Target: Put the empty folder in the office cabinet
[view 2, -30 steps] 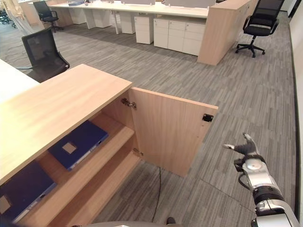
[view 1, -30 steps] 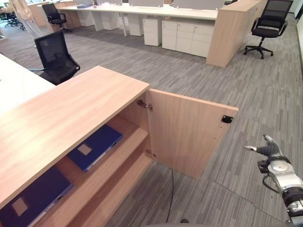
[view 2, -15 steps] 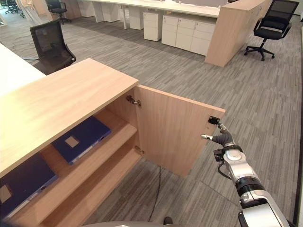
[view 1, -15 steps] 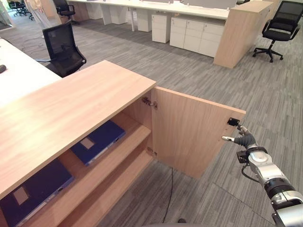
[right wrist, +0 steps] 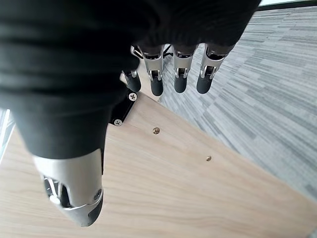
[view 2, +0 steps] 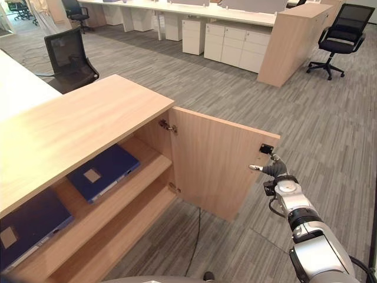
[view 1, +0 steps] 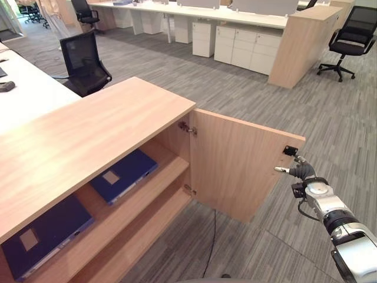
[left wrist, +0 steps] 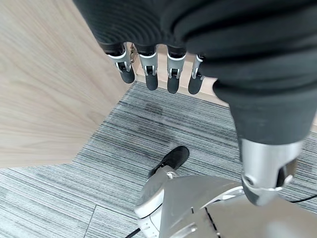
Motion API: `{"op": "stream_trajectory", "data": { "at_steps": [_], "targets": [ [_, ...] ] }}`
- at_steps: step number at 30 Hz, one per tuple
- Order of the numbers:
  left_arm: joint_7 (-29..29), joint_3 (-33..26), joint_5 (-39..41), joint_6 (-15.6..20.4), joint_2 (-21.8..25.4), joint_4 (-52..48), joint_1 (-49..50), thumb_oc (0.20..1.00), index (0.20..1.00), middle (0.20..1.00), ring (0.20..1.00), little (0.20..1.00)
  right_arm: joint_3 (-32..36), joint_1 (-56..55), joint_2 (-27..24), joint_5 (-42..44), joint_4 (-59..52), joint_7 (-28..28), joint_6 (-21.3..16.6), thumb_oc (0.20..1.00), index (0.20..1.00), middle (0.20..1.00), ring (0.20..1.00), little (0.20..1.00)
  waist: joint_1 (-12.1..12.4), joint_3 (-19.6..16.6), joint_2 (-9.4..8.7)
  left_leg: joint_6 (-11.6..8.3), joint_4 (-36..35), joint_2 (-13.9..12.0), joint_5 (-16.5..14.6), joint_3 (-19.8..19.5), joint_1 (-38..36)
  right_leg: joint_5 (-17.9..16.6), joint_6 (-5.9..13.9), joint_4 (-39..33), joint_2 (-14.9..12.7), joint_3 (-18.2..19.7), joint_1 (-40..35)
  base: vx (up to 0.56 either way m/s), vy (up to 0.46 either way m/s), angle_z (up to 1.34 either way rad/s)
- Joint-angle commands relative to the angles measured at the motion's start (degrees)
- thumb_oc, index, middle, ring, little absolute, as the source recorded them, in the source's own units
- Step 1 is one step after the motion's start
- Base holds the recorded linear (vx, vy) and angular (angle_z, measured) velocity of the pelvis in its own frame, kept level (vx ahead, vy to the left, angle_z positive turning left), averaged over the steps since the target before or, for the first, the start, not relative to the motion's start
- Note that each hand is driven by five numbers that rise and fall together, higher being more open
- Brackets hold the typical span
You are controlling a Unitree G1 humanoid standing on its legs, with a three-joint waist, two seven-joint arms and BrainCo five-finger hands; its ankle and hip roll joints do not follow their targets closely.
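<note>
**Right hand at the free edge of the open cabinet door; folders lie on the shelf inside**

The office cabinet [view 1: 88,135] is the landmark: a low, light-wood unit with a broad top and an open front. Its door [view 1: 238,165] stands swung out from the hinge at the cabinet's right-hand corner, with a small black catch [view 1: 290,150] near the top of its free edge.

Inside the cabinet, on the upper shelf [view 1: 141,194], two dark blue folders lie flat. One folder [view 1: 123,175] sits toward the hinge side; the other folder [view 1: 44,236] lies further along the shelf, away from the door. Each lies with its long axis running roughly along the shelf's front edge, a pale label facing up. Which of them is the empty one I cannot tell.

The right hand [view 1: 297,171] is beside the door's free edge, just below the catch; its fingers [right wrist: 178,82] are straight and apart, holding nothing, their tips near the door's inner face, though contact is not clear. The folders lie well away from this hand, past the door and into the cabinet.

The left hand [left wrist: 158,74] hangs low by the cabinet's wooden side, fingers relaxed and empty. Judging by this, the placing looks done and the door is what the coming move concerns; the right hand is the nearer one.
</note>
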State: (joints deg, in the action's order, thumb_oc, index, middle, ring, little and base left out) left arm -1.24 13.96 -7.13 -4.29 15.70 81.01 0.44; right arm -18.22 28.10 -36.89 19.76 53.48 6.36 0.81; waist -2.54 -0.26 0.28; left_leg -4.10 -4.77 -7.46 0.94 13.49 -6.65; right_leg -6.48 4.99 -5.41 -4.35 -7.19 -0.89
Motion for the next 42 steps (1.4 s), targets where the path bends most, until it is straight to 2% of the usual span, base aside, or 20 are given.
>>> {"op": "stream_trajectory", "data": {
  "at_steps": [1,5,8,10,11,13,16,20,27,34,42],
  "targets": [
    [-0.8,1.8,0.9,0.2,1.5,4.2,-2.8,1.0,1.0,1.0,1.0,1.0,-3.4,9.4,7.1,2.5,0.7,-3.0,-4.0,1.0,1.0,1.0,1.0,1.0,2.8,-0.9,-3.56,-0.38,-0.2,0.4,-3.1,-6.3,0.9,6.4,1.31,0.4,1.2,0.1,-0.9,0.0,0.0,0.0],
    [-0.9,1.3,1.1,0.1,1.2,4.0,-2.8,1.0,1.0,1.0,1.0,1.0,-5.1,8.9,9.7,5.7,-4.2,-3.8,-5.0,1.0,1.0,1.0,1.0,1.0,2.9,-0.8,-3.47,-0.48,-0.2,0.5,-3.1,-6.1,1.0,6.6,1.3,0.4,1.3,0.2,-0.7,0.0,0.006,-0.01],
    [-1.0,0.3,1.0,-0.2,0.9,3.3,-2.8,1.0,1.0,1.0,1.0,1.0,-6.8,5.6,13.1,16.6,-17.8,-7.5,-7.4,1.0,1.0,1.0,1.0,1.0,2.8,-0.7,-3.21,-0.69,-0.2,0.6,-3.3,-5.7,0.7,7.1,1.27,0.4,1.4,0.8,-0.8,0.0,0.022,-0.09],
    [-0.7,0.0,0.7,-0.2,0.5,2.8,-2.7,1.0,1.0,1.0,1.0,1.0,-7.2,3.7,14.7,22.4,-23.1,-9.6,-9.0,1.0,1.0,1.0,1.0,1.0,2.9,-0.8,-3.08,-0.75,-0.2,0.7,-3.2,-5.5,0.8,7.2,1.3,0.4,1.4,0.8,-0.7,0.01,0.017,-0.1],
    [-0.7,0.0,0.7,-0.2,0.5,2.8,-2.7,1.0,1.0,1.0,1.0,1.0,-7.2,3.7,14.7,22.4,-23.1,-9.6,-9.0,1.0,1.0,1.0,1.0,1.0,2.9,-0.8,-3.07,-0.76,-0.2,0.7,-3.2,-5.5,0.8,7.2,1.3,0.4,1.4,0.8,-0.7,0.0,0.016,-0.14],
    [-0.5,-0.4,-0.5,-0.1,0.4,2.2,-2.6,1.0,1.0,1.0,1.0,1.0,-9.3,1.3,16.3,27.4,-31.0,-11.9,-9.8,1.0,1.0,1.0,1.0,1.0,2.9,-0.9,-2.89,-0.89,-0.2,0.7,-3.3,-5.1,0.7,7.3,1.39,0.4,1.4,0.8,-0.6,0.0,0.023,-0.25],
    [-0.8,-1.3,-2.6,-0.1,1.3,4.0,-2.8,1.0,1.0,1.0,1.0,1.0,-12.8,-1.4,17.8,31.3,-38.6,-15.1,-10.3,1.0,1.0,1.0,1.0,1.0,2.6,-1.1,-3.25,-1.08,-0.2,0.6,-3.3,-4.6,0.5,7.3,1.41,0.4,1.3,1.0,-0.6,0.0,0.006,-0.05],
    [-1.4,-2.3,-4.8,-0.2,1.3,4.4,-3.1,1.0,1.0,1.0,1.0,1.0,-17.4,-4.5,18.1,34.9,-47.1,-18.5,-9.1,1.0,1.0,1.0,1.0,1.0,2.4,-1.5,-3.68,-1.06,-0.2,0.5,-3.5,-4.1,0.2,7.1,1.49,0.4,1.0,1.1,-0.6,0.01,-0.002,0.09],
    [-2.2,-2.7,-4.9,-0.1,1.0,3.9,-3.2,1.0,1.0,1.0,1.0,1.0,-23.4,-5.7,18.3,36.3,-51.6,-21.1,-7.1,1.0,1.0,1.0,1.0,1.0,2.2,-1.7,-3.89,-1.05,-0.2,0.2,-3.6,-3.7,0.0,6.8,1.61,0.4,0.7,1.3,-0.5,0.0,0.002,0.05],
    [-2.6,-2.5,-5.2,0.0,0.7,3.8,-3.5,1.0,1.0,1.0,1.0,1.0,-27.3,-6.6,19.6,35.2,-50.1,-22.2,-5.7,1.0,1.0,1.0,1.0,1.0,2.1,-1.7,-4.04,-1.05,-0.2,0.1,-3.7,-3.5,-0.2,6.6,1.67,0.4,0.7,1.5,-0.3,-0.01,0.002,-0.04],
    [-3.0,-3.2,-4.6,0.5,0.5,3.8,-3.5,1.0,1.0,1.0,1.0,1.0,-26.0,-7.5,18.1,31.5,-48.8,-20.8,-6.8,1.0,1.0,1.0,1.0,1.0,1.6,-1.9,-4.17,-1.07,-0.2,0.0,-3.7,-3.3,-0.2,6.8,1.66,0.4,0.9,1.7,-0.2,0.0,0.0,0.0]
  ]
}}
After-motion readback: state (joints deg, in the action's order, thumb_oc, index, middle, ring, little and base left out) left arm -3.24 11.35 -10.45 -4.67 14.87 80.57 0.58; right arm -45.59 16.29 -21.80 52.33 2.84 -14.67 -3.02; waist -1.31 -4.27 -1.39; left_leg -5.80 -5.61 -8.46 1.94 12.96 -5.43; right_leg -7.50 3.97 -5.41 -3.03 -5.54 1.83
